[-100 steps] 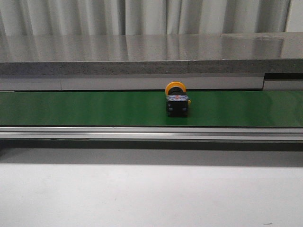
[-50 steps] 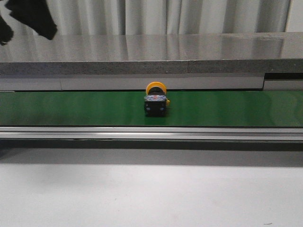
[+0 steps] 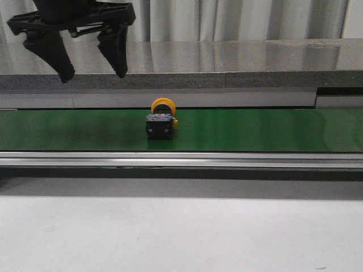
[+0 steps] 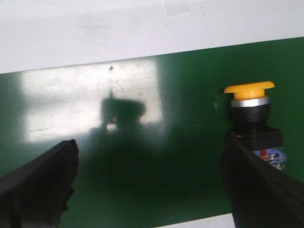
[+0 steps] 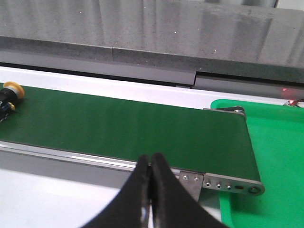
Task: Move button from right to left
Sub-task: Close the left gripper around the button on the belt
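The button, a yellow-orange head on a black body, sits on the green conveyor belt a little left of centre. It also shows in the left wrist view and at the edge of the right wrist view. My left gripper hangs open above the belt, up and to the left of the button, holding nothing. In its wrist view the left gripper has the button just beside one finger. My right gripper is shut and empty, out of the front view.
A grey stone ledge runs behind the belt, a metal rail along its front, and a white tabletop before that. A green tray lies at the belt's right end.
The button has travelled left along the belt. My left gripper has come down into the front view from the upper left, open.
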You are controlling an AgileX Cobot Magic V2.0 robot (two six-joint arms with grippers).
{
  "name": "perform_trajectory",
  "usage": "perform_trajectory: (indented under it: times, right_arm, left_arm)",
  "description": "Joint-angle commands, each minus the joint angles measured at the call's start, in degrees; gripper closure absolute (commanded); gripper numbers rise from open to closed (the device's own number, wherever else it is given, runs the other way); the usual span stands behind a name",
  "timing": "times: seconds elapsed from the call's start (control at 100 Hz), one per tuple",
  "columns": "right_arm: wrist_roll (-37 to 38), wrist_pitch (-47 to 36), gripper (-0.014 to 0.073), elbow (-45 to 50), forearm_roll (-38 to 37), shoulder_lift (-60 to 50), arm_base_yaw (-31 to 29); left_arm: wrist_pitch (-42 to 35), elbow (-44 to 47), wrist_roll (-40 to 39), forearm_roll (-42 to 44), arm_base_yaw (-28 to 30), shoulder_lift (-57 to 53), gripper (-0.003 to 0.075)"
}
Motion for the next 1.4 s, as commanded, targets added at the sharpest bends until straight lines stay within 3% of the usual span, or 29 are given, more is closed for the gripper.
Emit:
perform_trajectory:
  times: [0.0,0.2,0.98,1.1,1.29,1.39]
  right_arm:
    - [-0.3,-4.2,0.0661,-1.3,0.3,0.7,0.0]
    - [-0.3,-4.2,0.0661,-1.3,0.3,0.7,0.0]
    - [-0.3,-4.2,0.0661,-1.3,0.3,0.7,0.0]
    - [-0.3,-4.2,0.0661,-1.3,0.3,0.7,0.0]
    - [-0.3,-4.2,0.0661,-1.3,0.3,0.7,0.0]
    - [-0.3,-4.2,0.0661,-1.3,0.3,0.7,0.0]
  left_arm:
    - [-0.5,-3.9,-3.5,0.7,-1.4,-0.7,0.0122]
    - [2.4,-6.8,-3.8,-2.8,-2.0,2.9,0.0122]
    - [6.3,-6.7,-3.8,-1.3,-2.1,8.4,0.0129]
    - [6.5,-6.7,-3.8,-1.3,-2.1,8.6,0.022]
    - [7.2,-6.7,-3.8,-0.9,-2.1,8.6,0.0511]
    - [7.5,-6.7,-3.8,-0.7,-2.1,8.1,0.0592]
